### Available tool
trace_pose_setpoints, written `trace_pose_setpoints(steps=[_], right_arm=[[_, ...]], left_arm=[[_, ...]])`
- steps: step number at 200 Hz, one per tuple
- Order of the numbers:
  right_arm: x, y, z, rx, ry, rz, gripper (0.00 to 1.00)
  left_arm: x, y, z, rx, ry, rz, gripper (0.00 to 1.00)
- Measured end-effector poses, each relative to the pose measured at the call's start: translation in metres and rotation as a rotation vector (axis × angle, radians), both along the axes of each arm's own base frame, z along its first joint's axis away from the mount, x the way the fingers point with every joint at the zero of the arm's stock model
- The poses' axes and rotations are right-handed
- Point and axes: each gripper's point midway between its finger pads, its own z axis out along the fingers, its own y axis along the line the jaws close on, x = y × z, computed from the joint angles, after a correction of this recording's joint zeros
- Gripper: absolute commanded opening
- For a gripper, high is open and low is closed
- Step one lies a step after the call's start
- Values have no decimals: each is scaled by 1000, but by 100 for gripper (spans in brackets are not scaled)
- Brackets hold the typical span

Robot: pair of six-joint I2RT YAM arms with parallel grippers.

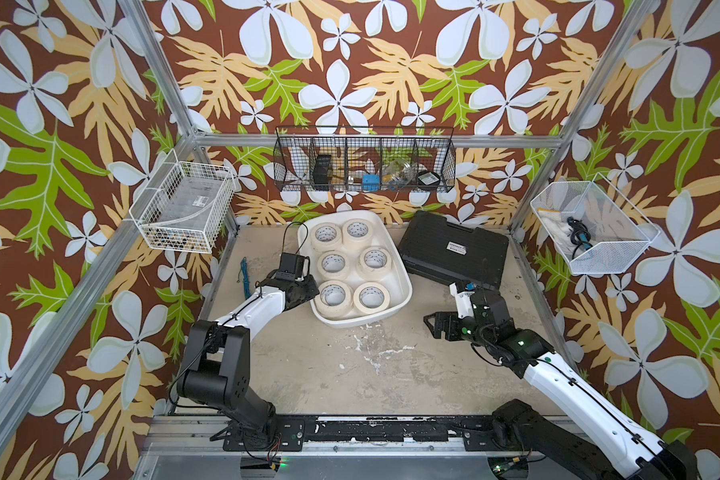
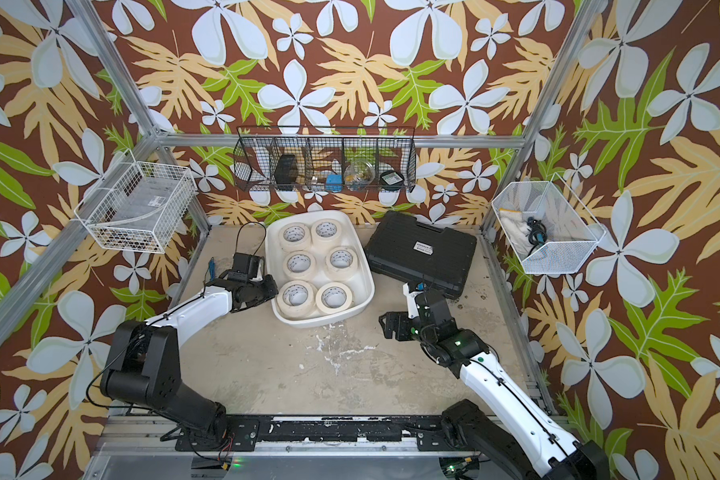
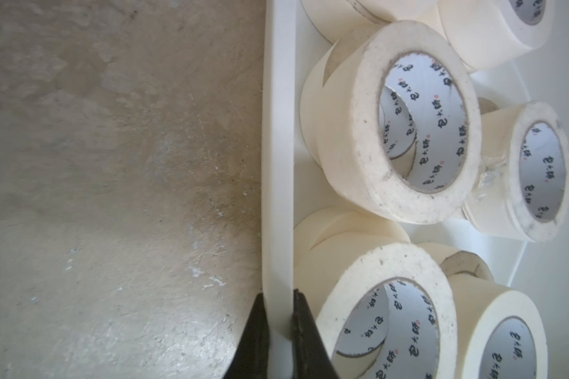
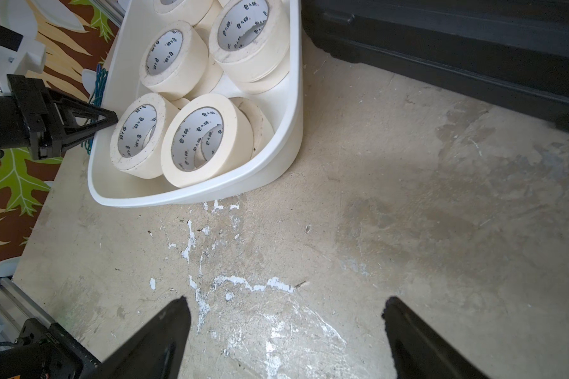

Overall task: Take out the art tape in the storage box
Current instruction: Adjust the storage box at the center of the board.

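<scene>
Left pincer (image 3: 278,297) is clenched on the wall of the box (image 1: 350,322), one finger inside and one outside. It holds no roll. Right pincer (image 4: 284,303) is released, hovering over bare desk (image 4: 408,213) in front of the box. The tape (image 3: 349,157) lies inside the box, stacked two deep, with some upper rolls tilted.

Risks, judged:
- A pull or lift on the wall could drag or tip the box, so the rolls slide or spill.
- The box could knock the case (image 1: 454,249) just beside it.
- The rolls sit close together, so an entering finger may jam on a neighbour.
</scene>
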Motion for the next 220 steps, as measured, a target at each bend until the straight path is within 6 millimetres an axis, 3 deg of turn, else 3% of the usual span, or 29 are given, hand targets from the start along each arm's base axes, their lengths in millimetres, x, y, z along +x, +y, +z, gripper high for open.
trace_pose_setpoints(steps=[102,191,205,220], right_arm=[[-2,4,-13,-4,29,29,94],[-1,17,-10,18,14,64,93],[-1,19,-10,20,16,66,93],[-1,20,-7,27,14,64,93]], left_arm=[[-50,15,-1,150,87,-156,0],[-49,3,-2,213,116,-292,0],[-46,5,-1,224,126,-289,8],[-44,6,1,236,128,-282,32]])
